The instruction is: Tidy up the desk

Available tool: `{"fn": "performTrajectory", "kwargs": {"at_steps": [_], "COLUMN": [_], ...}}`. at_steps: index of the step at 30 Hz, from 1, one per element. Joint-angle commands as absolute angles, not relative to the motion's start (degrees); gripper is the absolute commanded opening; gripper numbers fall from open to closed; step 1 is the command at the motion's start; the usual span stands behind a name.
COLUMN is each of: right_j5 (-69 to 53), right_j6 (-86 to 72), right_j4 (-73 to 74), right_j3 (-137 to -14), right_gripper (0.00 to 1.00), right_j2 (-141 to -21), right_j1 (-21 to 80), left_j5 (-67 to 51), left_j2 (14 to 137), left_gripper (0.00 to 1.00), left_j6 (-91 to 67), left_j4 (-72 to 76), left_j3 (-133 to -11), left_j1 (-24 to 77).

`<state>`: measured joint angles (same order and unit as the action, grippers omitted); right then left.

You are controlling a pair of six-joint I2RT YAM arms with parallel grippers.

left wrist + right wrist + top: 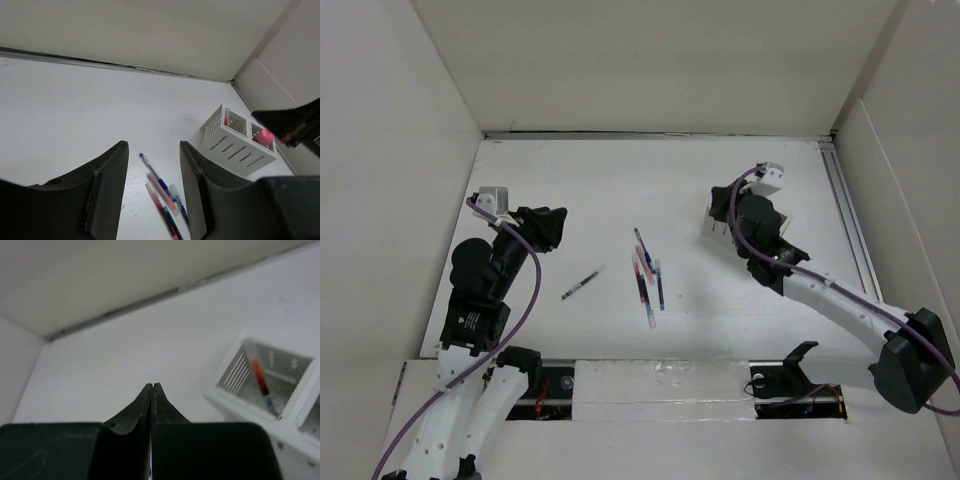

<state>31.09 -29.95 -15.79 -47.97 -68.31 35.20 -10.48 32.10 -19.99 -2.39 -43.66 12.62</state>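
The desk (620, 180) is a white tabletop between white walls. Several pens (646, 275) lie bunched at its middle, and one dark pen (583, 283) lies apart to their left. My left gripper (552, 226) is open and empty, left of the pens; in the left wrist view they (161, 189) show between its fingers (112, 190). My right gripper (722, 203) is shut, over a white slotted organizer (713, 226). In the right wrist view its fingertips (153, 386) touch with nothing between them. The organizer (235, 375) holds a red pen (259, 374).
A pink thing (264, 137) sits at the organizer's (235, 147) right compartment, close to the right gripper's dark body (295, 122). It is not held. A metal rail (850, 220) runs along the right wall. White panels cover the near edge (660, 385).
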Motion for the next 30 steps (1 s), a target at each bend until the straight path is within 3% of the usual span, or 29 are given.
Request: {"fn": "performTrajectory", "kwargs": {"at_steps": [1, 4, 5, 8, 11, 25, 28, 30], "right_j5": [19.25, 12.76, 10.83, 7.3, 7.82, 12.65, 14.59, 15.72], "right_j6": [-32.61, -31.03, -30.24, -29.1, -29.35, -27.86, -28.3, -28.65], "right_j4": [-8.37, -0.65, 2.08, 5.97, 4.22, 2.99, 2.81, 2.81], "right_j3": [-43.42, -44.2, -44.99, -48.07, -49.39, -57.12, -58.27, -59.15], "right_gripper": [0.0, 0.03, 0.16, 0.36, 0.41, 0.42, 0.39, 0.32], "right_j2": [-70.22, -74.34, -75.92, -82.07, -87.61, -99.84, -101.86, -102.65], "right_j1": [40.42, 41.74, 42.88, 47.0, 48.33, 48.34, 47.81, 47.29], "left_j5": [-10.37, -10.72, -11.24, -10.64, -10.72, -10.28, -10.11, -10.63], "left_j2": [31.64, 32.34, 32.34, 32.52, 32.09, 31.55, 32.08, 32.34], "left_gripper": [0.41, 0.41, 0.41, 0.41, 0.41, 0.41, 0.41, 0.41], "left_j6": [-19.51, -19.69, -19.77, -19.86, -19.69, -19.51, -19.42, -19.42], "left_j4": [0.53, 0.35, 0.35, 0.62, 0.26, 0.52, 0.27, 0.18], "left_j3": [-45.26, -45.7, -45.7, -45.7, -45.62, -45.35, -45.7, -45.62], "left_j1": [12.3, 12.3, 12.3, 12.3, 12.3, 12.3, 12.3, 12.3]}}
